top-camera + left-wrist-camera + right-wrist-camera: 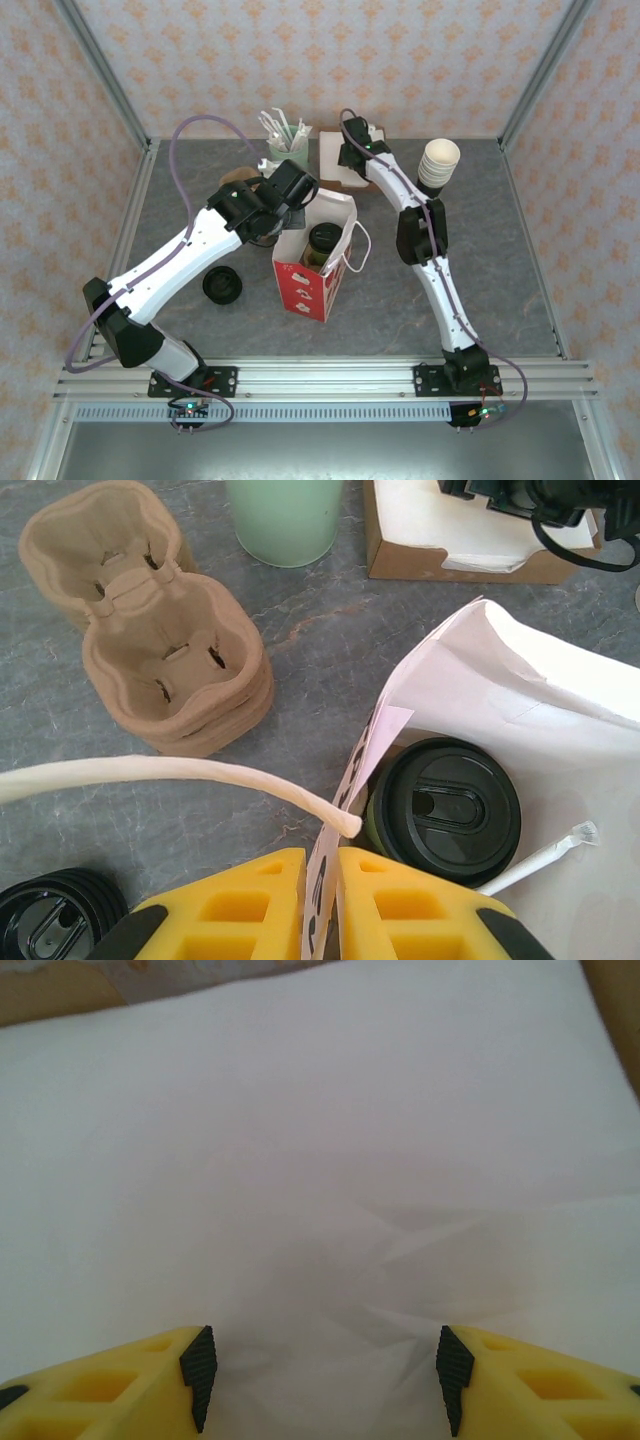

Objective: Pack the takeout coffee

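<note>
A grey, stone-patterned table, hard and matt, is seen carrying everything. Near its middle a red-and-white paper bag is stood upright with its mouth open. The paper is thin, creased and white inside. It may be judged light and easily buckled or tipped, so it is best steadied by its rim. That rim is pinched between the closed fingers of the left claw, and a twisted paper handle is draped just beside them. The right claw is held open, its black-padded yellow fingers parted over soft, faintly creased white napkins kept in a brown cardboard box. A moulded pulp cup carrier, rough and fibrous, is set on the table apart from the bag. The takeout coffee is found inside the bag, lid uppermost, close to the wall held by the left claw. If full, it may be judged moderately heavy. Its thin dark-green paper wall would likely dent under a hard squeeze, and its smooth sides could slip. A hold around the body just below the top would be favoured, since a pull on the cap alone could pop it off. The lid is round, black, slightly glossy plastic with a raised rim and an oval sip recess. A paper-wrapped straw is laid beside the cup in the bag.
</note>
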Robot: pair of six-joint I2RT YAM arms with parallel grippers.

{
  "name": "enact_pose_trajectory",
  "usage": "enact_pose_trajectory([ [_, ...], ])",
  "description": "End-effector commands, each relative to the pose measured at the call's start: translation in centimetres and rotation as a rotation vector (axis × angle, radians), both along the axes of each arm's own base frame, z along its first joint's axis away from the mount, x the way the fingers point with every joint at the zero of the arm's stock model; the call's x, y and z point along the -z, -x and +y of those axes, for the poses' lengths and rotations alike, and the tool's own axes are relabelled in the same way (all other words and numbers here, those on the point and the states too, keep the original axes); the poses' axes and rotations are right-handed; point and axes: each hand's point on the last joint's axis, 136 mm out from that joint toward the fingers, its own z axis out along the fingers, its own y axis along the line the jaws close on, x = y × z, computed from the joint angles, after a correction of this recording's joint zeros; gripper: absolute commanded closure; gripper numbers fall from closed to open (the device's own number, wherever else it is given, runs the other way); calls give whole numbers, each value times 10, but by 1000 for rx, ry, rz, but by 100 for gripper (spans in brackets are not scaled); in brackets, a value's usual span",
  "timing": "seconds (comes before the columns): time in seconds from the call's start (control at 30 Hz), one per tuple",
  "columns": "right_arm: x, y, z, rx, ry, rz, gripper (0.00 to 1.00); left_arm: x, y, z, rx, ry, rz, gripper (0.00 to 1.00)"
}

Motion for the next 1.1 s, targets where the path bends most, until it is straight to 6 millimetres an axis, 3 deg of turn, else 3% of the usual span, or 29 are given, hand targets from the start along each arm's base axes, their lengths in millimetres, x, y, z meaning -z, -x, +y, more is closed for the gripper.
enact_pose_trajectory([
  [0.0, 0, -7, -5, 14, 24, -25, 37, -3, 4, 12, -20, -15, 0, 84],
  [0.07, 1, -8, -5, 9, 27, -24, 39, -3, 4, 11, -18, -14, 0, 84],
  [0.23, 1, -8, -5, 0, 32, -25, 53, -1, 5, 10, -11, -11, 5, 84],
  [0.53, -21, -11, 0, -8, -5, -60, 72, -3, 5, 10, -8, -12, 3, 85],
  [0.57, -22, -11, 1, -11, -7, -60, 72, -2, 5, 10, -8, -13, 4, 86],
  [0.7, -22, -10, 0, -3, -14, -54, 47, -2, 6, 11, -5, -15, 6, 86],
  [0.77, -18, -9, -2, 8, -3, -52, 39, -1, 6, 11, -4, -16, 9, 87],
  [1.07, 11, -5, -7, 19, 30, -2, 36, -2, 7, 12, -4, -14, 6, 87],
])
